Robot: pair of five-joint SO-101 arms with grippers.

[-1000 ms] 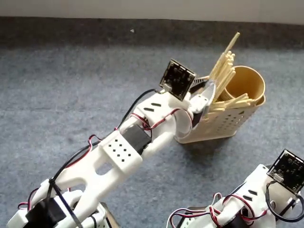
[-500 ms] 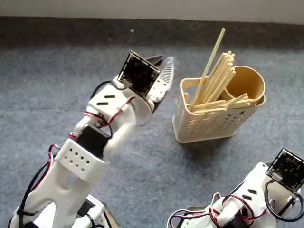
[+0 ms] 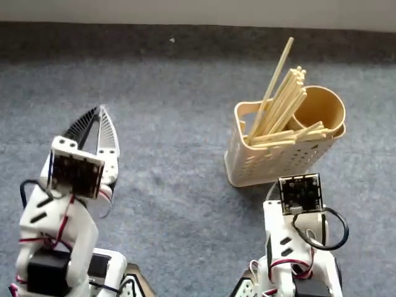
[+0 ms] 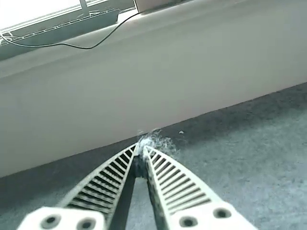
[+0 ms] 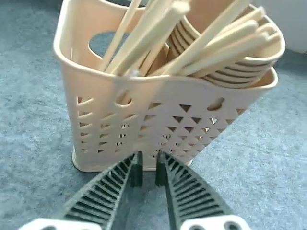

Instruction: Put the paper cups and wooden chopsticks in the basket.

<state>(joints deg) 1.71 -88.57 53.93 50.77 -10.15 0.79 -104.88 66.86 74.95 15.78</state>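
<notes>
A cream perforated basket (image 3: 278,162) stands on the grey carpet at the right. Several wooden chopsticks (image 3: 278,102) lean in it, beside a stack of paper cups (image 3: 322,108). My left gripper (image 3: 101,114) hovers over bare carpet well to the left of the basket. It is shut and holds nothing, with a tuft of fluff at its tips (image 4: 142,155). My right gripper (image 5: 148,167) is low in front of the basket (image 5: 158,115), its fingers a narrow gap apart with nothing between them. The chopsticks (image 5: 158,28) and cups (image 5: 240,72) rise above the rim.
A pale wall (image 4: 158,72) and a dark strip of floor (image 3: 124,37) run along the far edge of the carpet. Open carpet (image 3: 179,136) lies between my left gripper and the basket. The right arm's camera board (image 3: 300,192) sits just in front of the basket.
My left arm left the chopsticks in the basket and swung back to the left and nearer. My right arm moved from the near right corner to in front of the basket.
</notes>
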